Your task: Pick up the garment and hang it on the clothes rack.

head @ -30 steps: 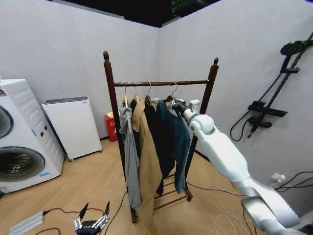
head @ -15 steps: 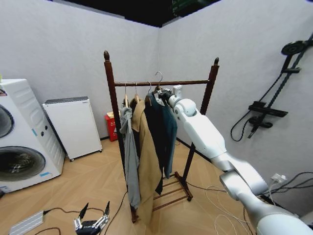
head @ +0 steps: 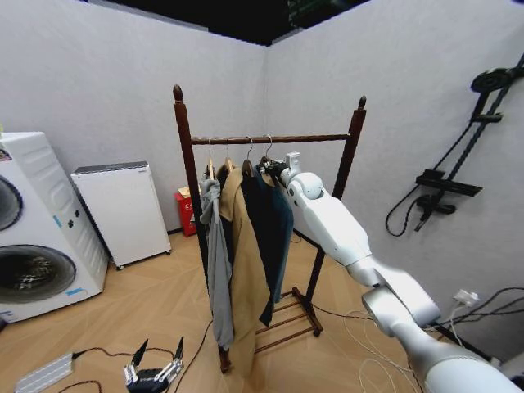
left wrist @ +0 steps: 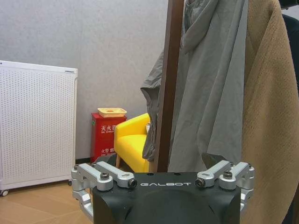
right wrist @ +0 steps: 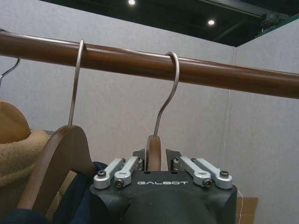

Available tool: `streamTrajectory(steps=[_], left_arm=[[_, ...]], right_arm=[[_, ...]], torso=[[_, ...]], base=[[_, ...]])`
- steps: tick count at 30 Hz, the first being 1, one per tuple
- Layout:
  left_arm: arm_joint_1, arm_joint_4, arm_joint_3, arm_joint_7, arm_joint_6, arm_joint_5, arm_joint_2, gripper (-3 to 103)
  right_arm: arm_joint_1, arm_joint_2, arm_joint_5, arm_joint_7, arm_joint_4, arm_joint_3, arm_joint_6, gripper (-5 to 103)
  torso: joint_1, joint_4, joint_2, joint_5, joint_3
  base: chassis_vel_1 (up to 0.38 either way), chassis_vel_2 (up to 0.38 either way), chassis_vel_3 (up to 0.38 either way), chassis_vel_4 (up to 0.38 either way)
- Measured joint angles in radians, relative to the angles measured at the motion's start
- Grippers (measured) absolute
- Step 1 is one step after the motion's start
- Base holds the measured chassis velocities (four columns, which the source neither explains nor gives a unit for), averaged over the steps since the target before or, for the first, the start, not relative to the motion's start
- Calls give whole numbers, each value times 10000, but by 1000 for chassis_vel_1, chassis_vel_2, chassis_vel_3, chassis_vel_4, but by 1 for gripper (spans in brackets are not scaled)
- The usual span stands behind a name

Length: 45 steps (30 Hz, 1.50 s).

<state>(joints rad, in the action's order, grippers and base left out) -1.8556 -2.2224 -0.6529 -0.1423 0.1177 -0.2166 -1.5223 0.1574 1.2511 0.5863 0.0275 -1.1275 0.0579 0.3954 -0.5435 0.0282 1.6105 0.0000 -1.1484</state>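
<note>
Dark reddish-brown wooden clothes rack (head: 187, 164) at the far corner of the room: two turned posts with knob tops, a round smooth top rail (right wrist: 210, 74), slatted shelf at the foot. Along that rail, from left to right, a limp grey hooded top (head: 218, 270), a long tan coat (head: 247, 286) of coarse nubbly cloth, and the garment (head: 274, 233), dark teal-blue, plain and limp, falling in long folds to about the lower part of the posts. Thin steel hook (right wrist: 169, 88) of its wooden hanger (right wrist: 153, 156) looped over the rail, right of a second wire hook on a curved wooden hanger shoulder. Right gripper (head: 274, 169) up at the rail just beside the garment's collar, white glossy arm stretched up from the near right; jaws opening, slightly apart either side of the hanger's neck just below the hook, silver linkages on a black housing either side of it. Left gripper (head: 152, 372) low at the near edge over the pale wood floor, parked, black fingers spread wide with nothing between them; from its wrist, the grey top and tan coat close ahead beside the rack's left post. White washing machine (head: 33, 229) and a white perforated-panel box (head: 123, 209) along the left wall.
</note>
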Motion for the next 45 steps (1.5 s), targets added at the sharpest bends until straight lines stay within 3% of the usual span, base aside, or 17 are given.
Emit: streamTrajectory(steps=[2, 5, 8, 10, 13, 15, 17, 19, 20, 22, 24, 25, 28, 29, 31, 37, 45], left_arm=[[0, 0, 0, 0, 0, 0, 0, 100], [0, 1, 0, 0, 0, 0, 0, 100], [-1, 0, 0, 0, 0, 0, 0, 100], [0, 0, 1, -3, 0, 0, 2, 100], [0, 0, 0, 1, 0, 0, 0, 100], [0, 0, 0, 0, 0, 0, 0, 100], [0, 0, 0, 2, 0, 0, -1, 100], [0, 0, 0, 1, -1, 0, 0, 100], [-1, 0, 0, -1, 0, 0, 0, 100], [0, 0, 0, 0, 0, 0, -1, 100], [0, 0, -1, 0, 0, 0, 0, 100], [0, 0, -1, 0, 0, 0, 0, 100], [0, 0, 0, -4, 0, 0, 1, 100], [0, 0, 0, -4, 0, 0, 1, 100], [0, 1, 0, 1, 0, 0, 0, 100], [0, 0, 0, 0, 0, 0, -1, 100], [0, 0, 0, 1, 0, 0, -1, 100]], right_arm=[[-117, -27, 253, 114, -232, -113, -5, 37], [-403, -184, 897, 365, -924, -313, 118, 42], [-1061, -637, 1941, 790, -2131, -654, 424, 54], [-2116, -1483, 2651, 1219, -3518, -1249, 696, 65], [-3043, -2141, 2770, 1503, -4742, -1758, 749, 76], [-3572, -2418, 2768, 1592, -5341, -2035, 768, 76], [-5189, -2866, 2562, 1870, -6627, -2716, 778, 91], [-5891, -2941, 2400, 1940, -7038, -3042, 781, 91], [-6859, -2951, 1974, 1984, -7550, -3644, 783, 99], [-7741, -2838, 1290, 1986, -7931, -4228, 781, 99], [-9455, -2302, -163, 1761, -8422, -5169, 645, 100], [-9455, -2302, -163, 1761, -8422, -5169, 645, 100], [-12336, -413, -2078, 970, -9108, -6540, -105, 100], [-12336, -413, -2078, 970, -9108, -6540, -105, 100], [-13645, 367, -2989, 604, -9275, -7084, -848, 100], [-14883, 809, -3564, 486, -9444, -7659, -1796, 100], [-15173, 958, -3613, 529, -9531, -7966, -2302, 100]], torso=[[-1, -1, 0, -1, -1], [-1, -4, 0, -2, 0], [-1, -6, 0, -3, 0], [-1, 1, 0, 6, -1], [0, 5, 1, 5, 0], [0, 6, 2, 2, 1], [1, 2, 2, 2, 1], [0, 2, 2, 7, 0], [0, -1, 2, 3, 0], [0, 0, 3, -4, 1], [0, 1, 2, 0, 1], [0, 1, 2, 0, 1], [2, 2, 2, 3, 0], [2, 2, 2, 3, 0], [2, 1, 2, -1, 1], [2, 0, 2, -3, 1], [0, -3, 0, -1, 0]], base=[[0, 0, 0, 0], [0, 0, 0, 0], [0, 0, 0, 0], [0, 0, 0, 0], [0, 0, 0, 0], [0, 0, 0, 0], [0, 0, 0, 0], [0, 0, 0, 0], [0, 0, 0, 0], [0, 0, 0, 0], [0, 0, 0, 0], [0, 0, 0, 0], [0, 0, 0, 0], [0, 0, 0, 0], [0, 0, 0, 0], [0, 0, 0, 0], [0, 0, 0, 0]])
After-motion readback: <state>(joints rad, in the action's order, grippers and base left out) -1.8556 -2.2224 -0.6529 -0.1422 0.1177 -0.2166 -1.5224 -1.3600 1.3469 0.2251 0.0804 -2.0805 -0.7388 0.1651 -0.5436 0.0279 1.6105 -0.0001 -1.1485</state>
